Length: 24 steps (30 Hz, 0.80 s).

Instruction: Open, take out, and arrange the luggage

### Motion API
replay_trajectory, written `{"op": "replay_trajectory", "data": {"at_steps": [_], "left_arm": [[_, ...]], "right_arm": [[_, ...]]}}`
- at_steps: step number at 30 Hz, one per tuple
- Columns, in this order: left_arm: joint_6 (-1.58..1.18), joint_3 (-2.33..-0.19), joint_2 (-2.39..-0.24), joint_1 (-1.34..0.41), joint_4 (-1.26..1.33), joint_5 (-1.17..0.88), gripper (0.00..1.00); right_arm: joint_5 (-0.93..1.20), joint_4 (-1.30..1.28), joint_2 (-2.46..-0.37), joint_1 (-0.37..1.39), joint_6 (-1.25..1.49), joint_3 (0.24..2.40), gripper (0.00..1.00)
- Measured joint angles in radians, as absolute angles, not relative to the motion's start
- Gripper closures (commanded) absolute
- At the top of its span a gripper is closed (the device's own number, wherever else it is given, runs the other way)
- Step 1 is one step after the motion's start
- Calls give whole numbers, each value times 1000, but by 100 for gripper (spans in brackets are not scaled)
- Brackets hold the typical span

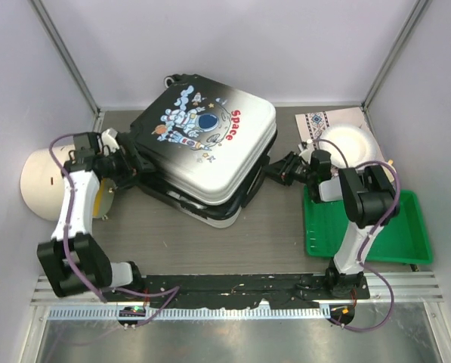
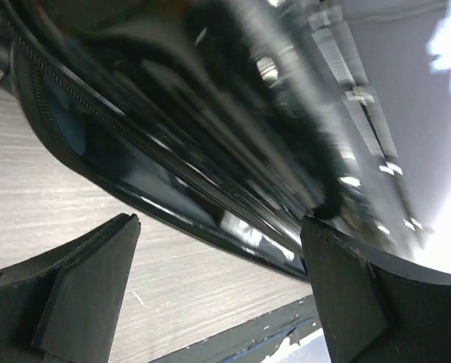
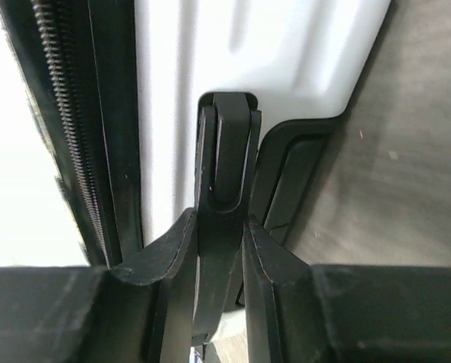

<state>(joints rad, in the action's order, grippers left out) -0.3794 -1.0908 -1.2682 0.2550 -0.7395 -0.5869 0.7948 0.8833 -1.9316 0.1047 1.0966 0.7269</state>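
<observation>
Grey wood-grain bench, carrying the luggage at its centre. Glossy hard shell, judged stiff, slippery and fairly light; the halves appeared offset. Left tool: jaws wide apart at the shell's left edge, holding nothing. Right tool: pinched onto the black handle, probably the surest hold.

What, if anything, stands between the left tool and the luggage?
Nothing visible does. The open left tool faces the luggage directly at its dark zipper edge, with only the table below the gap.
</observation>
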Motion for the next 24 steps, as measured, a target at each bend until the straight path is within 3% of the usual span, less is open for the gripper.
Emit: {"op": "replay_trajectory", "data": {"at_steps": [3,5,10,14,20,24], "left_arm": [[-395,-1145,-1399,213,-720,-566,7],[-393,-1217,-1516,211,-705,-527,7],[-384,-1466,-1766,221,-615,-497,8],[-384,-1509,-1779,237,-544,-501,8],[-361,-1450,-1652,244,-596,-461,13],[-370,-1309,-1482,226,-676,-374,21]], "right_arm": [[791,758,-1816,104,973,662,45],[811,598,-1727,98,844,652,40],[902,116,-1468,55,431,786,39],[931,-123,-1418,-65,244,1026,44],[813,-113,-1512,-155,217,1285,49],[692,-21,-1747,-147,254,1471,50]]}}
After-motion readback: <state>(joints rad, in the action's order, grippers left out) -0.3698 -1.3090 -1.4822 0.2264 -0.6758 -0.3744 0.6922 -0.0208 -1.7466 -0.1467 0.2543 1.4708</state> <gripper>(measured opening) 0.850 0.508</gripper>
